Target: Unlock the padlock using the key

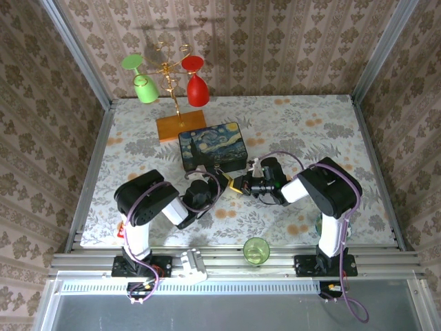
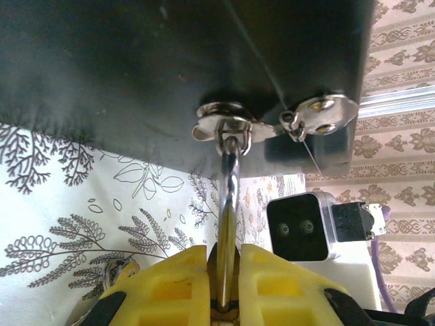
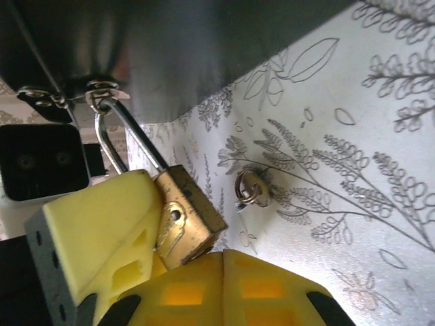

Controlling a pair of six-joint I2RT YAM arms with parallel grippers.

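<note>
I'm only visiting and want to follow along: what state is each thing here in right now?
box: lid shut.
padlock: hooked through the box's clasp, shackle looks closed.
key: lying on the tablecloth, not in the lock.
left gripper: shut on the padlock.
right gripper: shut, nothing visibly held.
green glass: hanging upside down on the rack.
red glass: hanging upside down too.

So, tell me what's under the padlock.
The right hand, shut, sits right beneath the padlock base and covers it, so the keyhole cannot be seen. The left hand clamps the padlock's shackle. Floral tablecloth lies behind.
</note>
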